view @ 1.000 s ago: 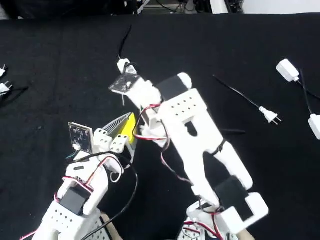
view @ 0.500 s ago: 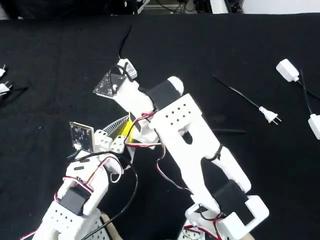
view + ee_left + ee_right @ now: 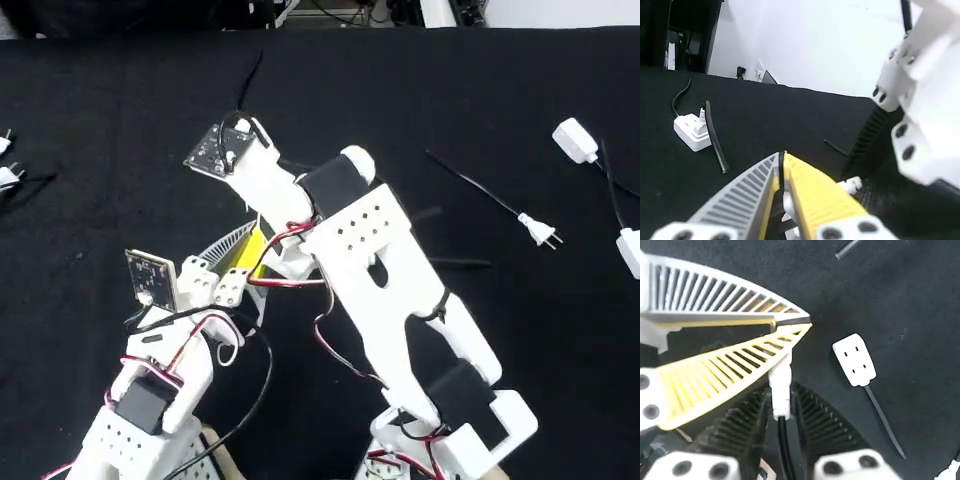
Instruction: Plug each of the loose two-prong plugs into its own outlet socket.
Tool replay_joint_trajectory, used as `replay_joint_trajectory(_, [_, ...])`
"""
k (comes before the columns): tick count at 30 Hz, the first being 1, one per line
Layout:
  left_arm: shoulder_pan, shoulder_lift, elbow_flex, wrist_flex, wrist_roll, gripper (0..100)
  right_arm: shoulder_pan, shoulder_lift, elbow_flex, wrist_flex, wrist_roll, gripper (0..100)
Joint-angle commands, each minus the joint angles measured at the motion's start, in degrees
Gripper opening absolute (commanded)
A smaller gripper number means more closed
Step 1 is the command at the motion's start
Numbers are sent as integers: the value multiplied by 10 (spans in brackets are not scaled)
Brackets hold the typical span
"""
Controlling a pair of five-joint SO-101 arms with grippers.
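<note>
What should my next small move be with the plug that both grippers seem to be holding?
Probably open the right gripper slightly and re-grip, while the left keeps hold. The plug sits between the right gripper's black fingers, cord trailing back, while the left's grey and yellow fingers close over its front end. A white socket lies nearby with its holes free.

Black cloth-covered table (image 3: 120, 120), white wall (image 3: 815, 45) behind, dark furniture (image 3: 690, 30) beside the wall

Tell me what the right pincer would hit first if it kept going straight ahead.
Probably the left pincer, closed across the far end of the white plug the right pincer holds, though depth is unclear.
</note>
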Motion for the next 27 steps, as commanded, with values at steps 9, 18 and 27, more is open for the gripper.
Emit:
replay_joint_trajectory(9, [0, 6, 8, 4, -4, 30, 29, -26, 26, 11, -18, 12])
replay_joint_trajectory(18, [0, 6, 8, 4, -4, 30, 47, -26, 87, 11, -13, 12])
replay_joint_trajectory(27, [-10, 6, 8, 4, -4, 30, 50, -24, 156, 11, 12, 12])
